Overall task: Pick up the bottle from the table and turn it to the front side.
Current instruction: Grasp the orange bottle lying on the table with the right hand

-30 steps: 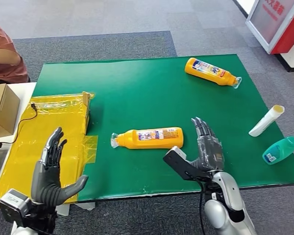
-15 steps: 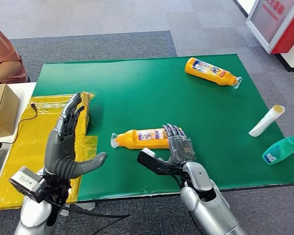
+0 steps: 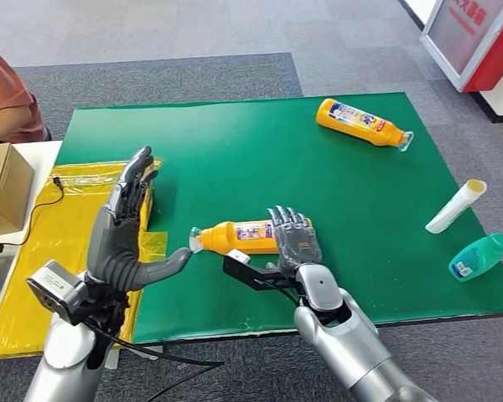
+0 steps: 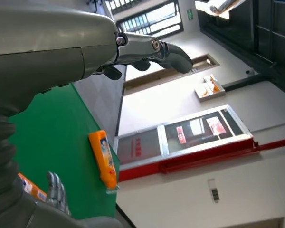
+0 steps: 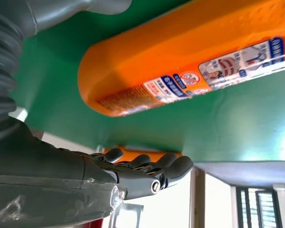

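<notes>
Table surface and the objects lying on it.
My table carries a green mat (image 3: 255,159). On it lie an orange bottle (image 3: 249,237) near centre, a second orange bottle (image 3: 361,122) toward 1 o'clock, and a white tube (image 3: 455,207) and teal bottle (image 3: 481,256) toward 3 o'clock. Yellow plastic sheeting (image 3: 53,239) lies toward 9 o'clock, touching the mat's edge.

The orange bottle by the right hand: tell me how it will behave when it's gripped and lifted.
The orange bottle lies on its side on the green mat; its rounded body may roll if nudged. The glossy label looks smooth, so the right hand could slip. It looks like rigid plastic, probably holding shape; its weight cannot be judged.
</notes>
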{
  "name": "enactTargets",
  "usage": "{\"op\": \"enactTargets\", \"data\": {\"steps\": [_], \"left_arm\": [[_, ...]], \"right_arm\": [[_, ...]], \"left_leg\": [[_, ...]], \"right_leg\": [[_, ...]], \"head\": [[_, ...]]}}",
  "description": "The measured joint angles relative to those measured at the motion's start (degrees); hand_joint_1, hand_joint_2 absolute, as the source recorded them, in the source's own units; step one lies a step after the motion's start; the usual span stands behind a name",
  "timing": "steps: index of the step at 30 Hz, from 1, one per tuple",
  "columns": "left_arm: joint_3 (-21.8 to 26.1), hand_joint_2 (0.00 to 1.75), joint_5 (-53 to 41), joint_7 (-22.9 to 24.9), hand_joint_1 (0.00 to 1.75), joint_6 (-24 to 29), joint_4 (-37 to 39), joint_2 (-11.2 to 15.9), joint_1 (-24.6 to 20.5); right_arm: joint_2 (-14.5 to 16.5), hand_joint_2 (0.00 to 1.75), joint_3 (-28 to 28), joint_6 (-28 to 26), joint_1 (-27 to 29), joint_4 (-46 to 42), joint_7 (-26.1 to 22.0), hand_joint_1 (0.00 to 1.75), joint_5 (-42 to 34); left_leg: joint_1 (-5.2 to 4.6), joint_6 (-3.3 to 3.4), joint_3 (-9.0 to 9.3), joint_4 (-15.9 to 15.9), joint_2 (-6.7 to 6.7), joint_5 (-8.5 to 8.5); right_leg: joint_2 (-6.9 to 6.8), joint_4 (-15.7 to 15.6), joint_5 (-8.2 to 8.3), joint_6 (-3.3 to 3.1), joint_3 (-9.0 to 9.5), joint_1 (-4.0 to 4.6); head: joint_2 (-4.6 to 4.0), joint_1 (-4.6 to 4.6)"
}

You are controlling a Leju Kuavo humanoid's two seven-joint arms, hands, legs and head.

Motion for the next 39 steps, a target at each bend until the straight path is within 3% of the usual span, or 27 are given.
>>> {"op": "enactTargets", "data": {"steps": [6,13,25,39], "left_arm": [[-0.93,1.75,3.08,-1.14,0.00,-2.20,0.46,0.02,1.14],[-0.78,1.75,6.49,-2.75,0.00,-3.03,0.83,0.13,5.80],[0.84,1.75,6.64,-4.05,0.00,-3.03,0.72,0.43,7.22],[1.02,1.75,7.29,-4.11,0.00,-3.37,0.73,0.43,6.95]], "right_arm": [[0.18,1.75,0.87,-1.58,-4.95,6.69,1.57,0.00,6.71],[0.42,1.75,0.96,-4.68,-7.94,14.07,2.06,0.00,13.40],[1.46,1.75,1.82,-4.92,-9.82,24.90,-0.75,0.00,14.71],[2.72,1.75,1.82,-1.51,-14.29,31.32,-3.16,0.00,12.80]], "left_leg": [[-0.01,0.02,-0.01,0.00,0.00,0.00],[-0.01,0.02,-0.03,0.00,0.00,-0.02],[0.00,0.02,0.01,0.00,0.00,0.00],[0.00,0.01,0.30,0.00,0.01,0.08]], "right_leg": [[0.00,0.00,0.00,0.02,0.02,-0.01],[-0.01,0.00,-0.03,0.02,-0.01,-0.01],[0.00,0.00,-0.01,0.02,0.03,-0.01],[0.01,-0.02,0.15,-0.06,0.25,-0.01]], "head": [[0.00,0.01],[0.00,0.01],[0.00,0.01],[0.00,0.01]]}}
